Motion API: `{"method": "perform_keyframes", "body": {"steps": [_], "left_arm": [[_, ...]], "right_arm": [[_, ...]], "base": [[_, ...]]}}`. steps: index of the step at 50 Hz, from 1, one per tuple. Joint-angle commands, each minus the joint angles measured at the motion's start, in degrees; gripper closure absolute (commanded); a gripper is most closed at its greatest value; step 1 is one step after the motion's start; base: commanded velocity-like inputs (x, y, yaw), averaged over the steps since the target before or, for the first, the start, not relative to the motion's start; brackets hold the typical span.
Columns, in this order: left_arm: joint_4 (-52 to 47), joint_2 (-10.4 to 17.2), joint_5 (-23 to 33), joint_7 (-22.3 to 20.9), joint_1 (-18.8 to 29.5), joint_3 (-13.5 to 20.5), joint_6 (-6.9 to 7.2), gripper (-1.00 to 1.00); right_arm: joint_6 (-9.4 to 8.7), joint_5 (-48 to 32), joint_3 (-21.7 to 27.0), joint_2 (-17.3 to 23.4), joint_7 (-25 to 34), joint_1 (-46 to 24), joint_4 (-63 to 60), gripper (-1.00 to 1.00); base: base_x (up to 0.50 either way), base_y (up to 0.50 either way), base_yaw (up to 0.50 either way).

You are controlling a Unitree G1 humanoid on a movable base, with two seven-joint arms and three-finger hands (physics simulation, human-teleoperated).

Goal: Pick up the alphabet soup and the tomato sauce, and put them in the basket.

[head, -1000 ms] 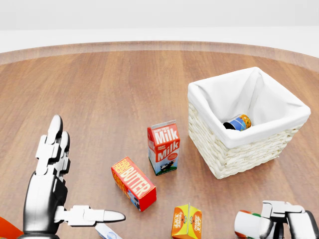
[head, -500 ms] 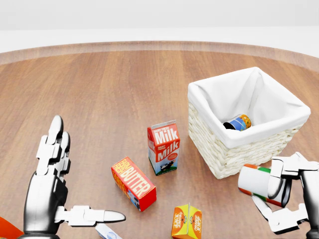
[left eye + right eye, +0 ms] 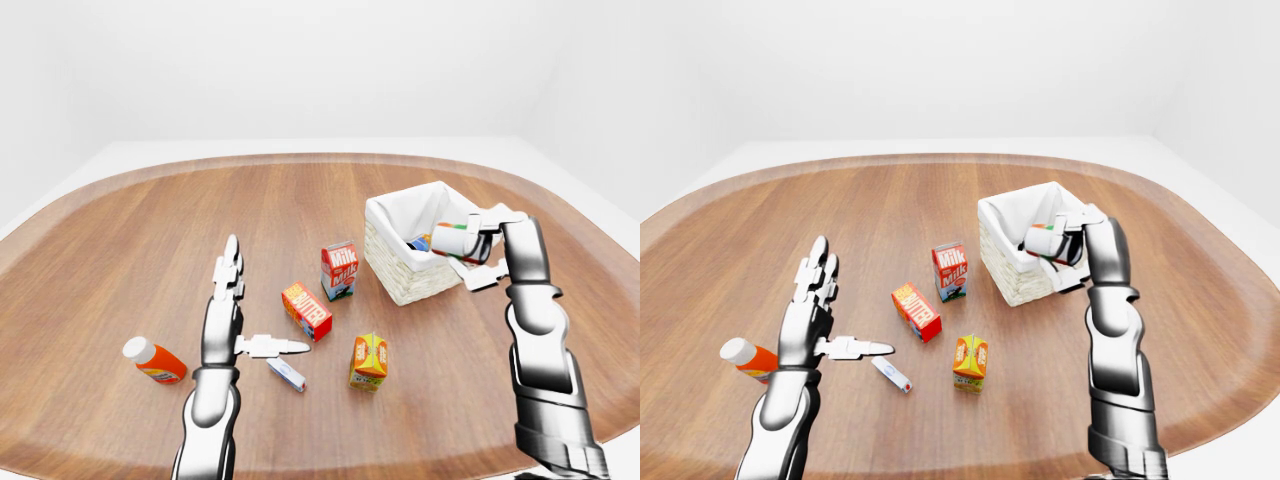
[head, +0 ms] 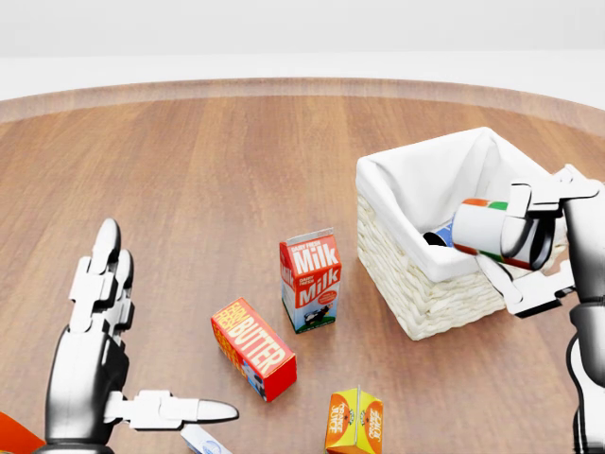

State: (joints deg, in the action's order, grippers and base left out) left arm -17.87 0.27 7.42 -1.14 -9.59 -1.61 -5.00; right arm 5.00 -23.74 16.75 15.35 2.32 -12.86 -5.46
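I have lifted my right hand (image 4: 529, 248), fingers clenched round the tomato sauce (image 4: 484, 228), up over the basket (image 4: 416, 284) rim where the alphabet soup (image 4: 446, 235) lies, so carrying it further in and releasing it remain.

The right hand (image 3: 1068, 247) grips the tomato sauce (image 3: 1044, 241) over the basket (image 3: 1012, 268) rim.

tomato sauce (image 4: 487, 231): white can w/ red-green label, on its side, clasped in right hand (image 4: 534, 248), over basket's lower-right rim in head view
alphabet soup (image 4: 452, 233): blue-orange can, tilted, inside basket, partly hidden
basket (image 4: 406, 284): white wicker, white cloth liner, upright on table
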Motion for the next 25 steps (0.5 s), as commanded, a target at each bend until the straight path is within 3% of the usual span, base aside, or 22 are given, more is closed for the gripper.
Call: {"method": "perform_keyframes", "body": {"steps": [1,8,13,25], "left_arm": [[0.3,0.0,-0.4,-0.1,0.3,0.2,0.00,-1.00],[0.1,0.0,-0.5,0.0,0.2,0.2,0.00,-1.00],[0.3,0.0,-0.6,-0.1,0.4,0.4,0.00,-1.00],[0.5,0.0,-0.6,-0.1,0.3,0.4,0.00,-1.00]], "right_arm": [[0.00,-1.3,-2.9,4.7,-5.3,-11.3,11.9,1.00],[0.00,-2.7,-4.3,6.1,-5.7,-17.0,15.9,1.00],[0.00,-5.6,-6.5,7.1,-8.8,-23.6,26.1,1.00],[0.00,-12.2,-10.8,5.9,-15.3,-33.6,43.2,1.00]], "base": [[0.00,0.00,0.00],[0.00,0.00,0.00],[0.00,0.00,0.00],[0.00,0.00,0.00]]}}
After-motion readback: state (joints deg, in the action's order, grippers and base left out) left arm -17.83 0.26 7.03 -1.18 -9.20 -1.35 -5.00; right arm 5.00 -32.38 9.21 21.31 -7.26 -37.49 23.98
